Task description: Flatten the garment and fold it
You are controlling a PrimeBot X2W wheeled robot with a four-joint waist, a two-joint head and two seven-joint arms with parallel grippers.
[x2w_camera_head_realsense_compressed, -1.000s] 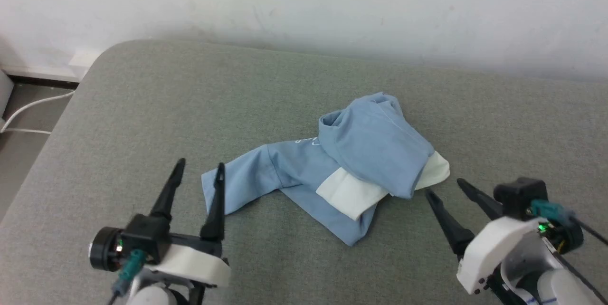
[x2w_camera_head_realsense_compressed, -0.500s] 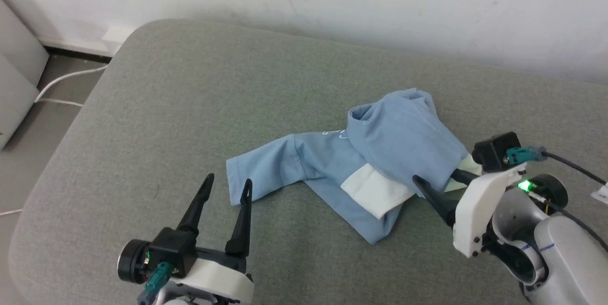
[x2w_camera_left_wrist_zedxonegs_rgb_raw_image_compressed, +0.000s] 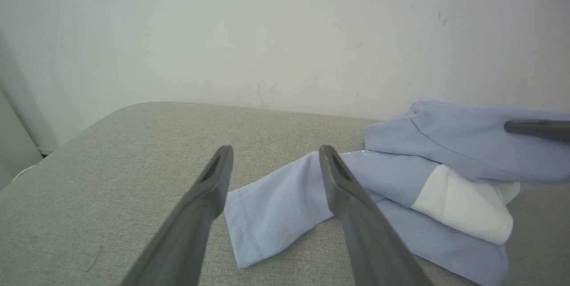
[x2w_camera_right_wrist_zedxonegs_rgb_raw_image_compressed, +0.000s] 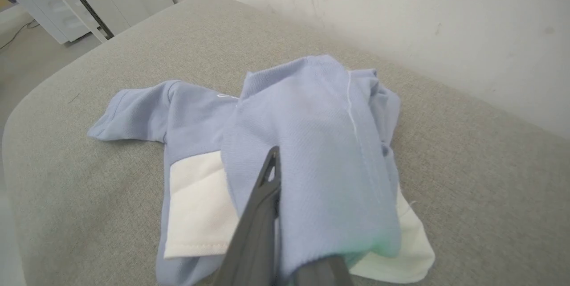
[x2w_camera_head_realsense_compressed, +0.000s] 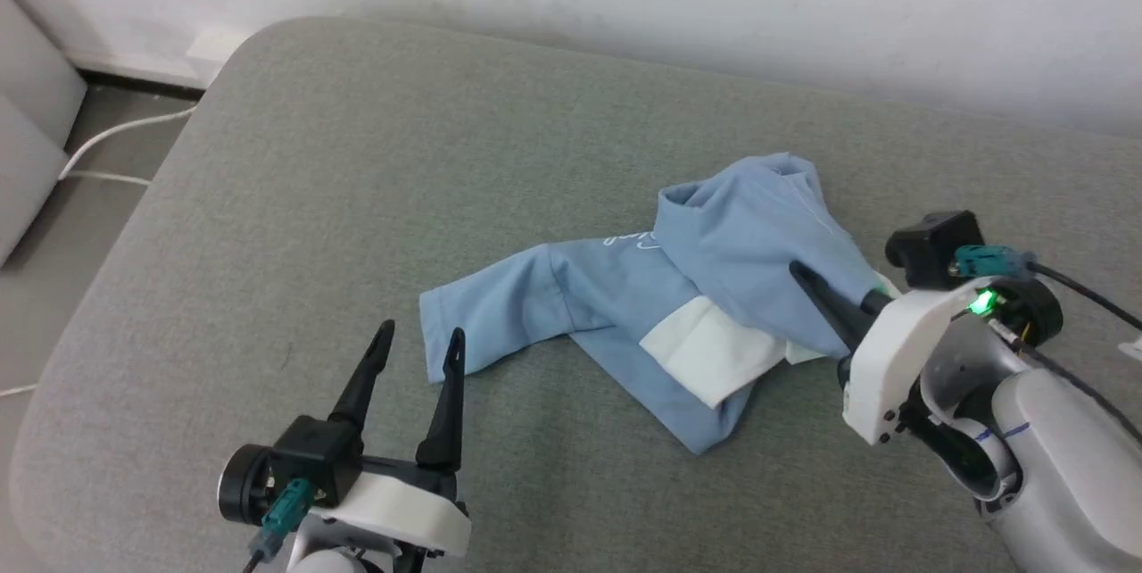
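The left pincer (x2w_camera_head_realsense_compressed: 421, 328) is released, its two dark fingers spread wide and holding nothing, above the grey cushion (x2w_camera_head_realsense_compressed: 294, 162). Just beyond its fingertips, a little to their right, lies the end of one sleeve (x2w_camera_head_realsense_compressed: 482, 314) of the garment (x2w_camera_head_realsense_compressed: 616, 287), flat on the cushion and not touched. Further to the right of this pincer the light blue cloth is bunched. A thick fold is thrown over the body of the shirt, and a white part (x2w_camera_head_realsense_compressed: 705, 350) comes out from under it. The right pincer (x2w_camera_head_realsense_compressed: 825, 287) is clenched on the near edge of that blue fold, with one finger on top of the cloth and the other hidden under it. The rest of the garment spreads away in front of this pincer and to its left. In my judgement the task is only at its beginning. A first grasp for flattening is made, but the shirt is not spread out, the fold must be opened, the second sleeve cannot be seen, and no folding is done.
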